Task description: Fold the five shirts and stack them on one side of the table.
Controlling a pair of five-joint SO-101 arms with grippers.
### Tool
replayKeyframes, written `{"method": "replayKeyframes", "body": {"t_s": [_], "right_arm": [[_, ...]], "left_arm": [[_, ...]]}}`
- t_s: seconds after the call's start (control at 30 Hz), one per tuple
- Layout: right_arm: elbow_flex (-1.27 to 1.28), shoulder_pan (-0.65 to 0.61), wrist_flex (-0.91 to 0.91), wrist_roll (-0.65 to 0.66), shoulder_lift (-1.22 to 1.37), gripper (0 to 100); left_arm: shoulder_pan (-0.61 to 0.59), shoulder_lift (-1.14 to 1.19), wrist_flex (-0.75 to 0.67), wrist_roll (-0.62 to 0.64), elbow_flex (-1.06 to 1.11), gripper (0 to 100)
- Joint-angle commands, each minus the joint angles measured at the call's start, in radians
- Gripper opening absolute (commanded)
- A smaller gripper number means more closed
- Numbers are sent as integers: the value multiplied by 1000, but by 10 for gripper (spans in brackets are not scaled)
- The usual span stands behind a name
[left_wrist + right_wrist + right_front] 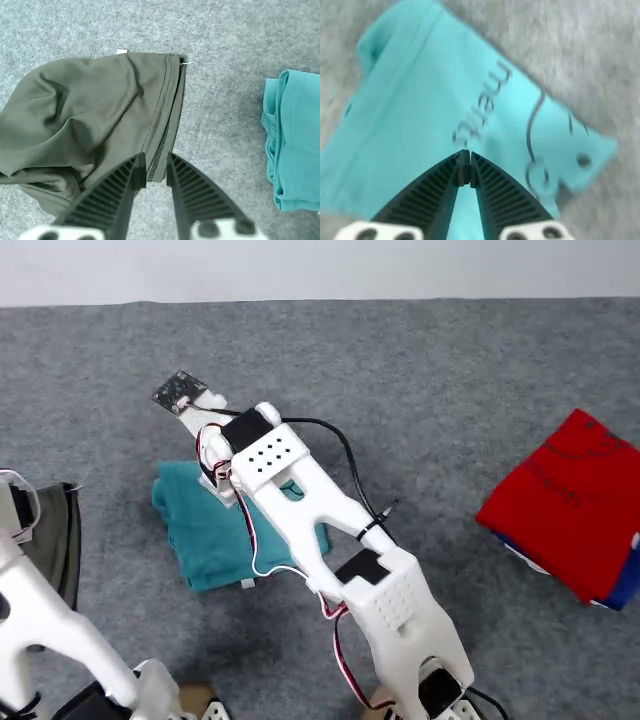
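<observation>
The left end effector (155, 172) is hovering well above the olive shirt (90, 115), with its jaws partly shut on empty air. That shirt is lying rumpled on the left arm's side of the grey worktop (450, 390). The right end effector (465, 167) is moving with its tips brought together over the printed face of the teal shirt (200, 535), which is lying roughly folded near the middle. I cannot tell whether any cloth is caught between those tips. Well apart, on the right arm's side, a red shirt (570, 500) is topping a small stack, with a blue shirt (625, 590) peeking out beneath it. The teal shirt seems to be the piece now being worked. Folding the olive shirt well is going to mean holding the whole thickness of the hem rather than one ply. It will also mean lifting just enough for the wrinkled body to slide flat, and drawing the corner straight across so the edges are meeting squarely. The teal shirt is sitting just beside it, so the pull should be heading away from that piece to avoid dragging it.
</observation>
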Motion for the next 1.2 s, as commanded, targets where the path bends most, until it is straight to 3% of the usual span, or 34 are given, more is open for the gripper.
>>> {"method": "replayKeyframes", "body": {"t_s": [0.0,0.27,0.5,0.77,1.03,1.17], "right_arm": [[-44,-47,-131,14,58,10],[-46,-148,-174,31,140,10],[-120,-96,-70,48,81,10],[-255,-5,166,40,51,10],[-381,53,446,-132,54,10],[-324,104,452,-192,21,16]], "left_arm": [[5,-23,-18,-11,2,76],[5,-23,-17,-6,2,76],[5,-23,-15,-8,2,76],[5,-23,-15,-9,2,76],[5,-23,-17,-6,2,77],[5,-23,-14,-6,2,78]]}}
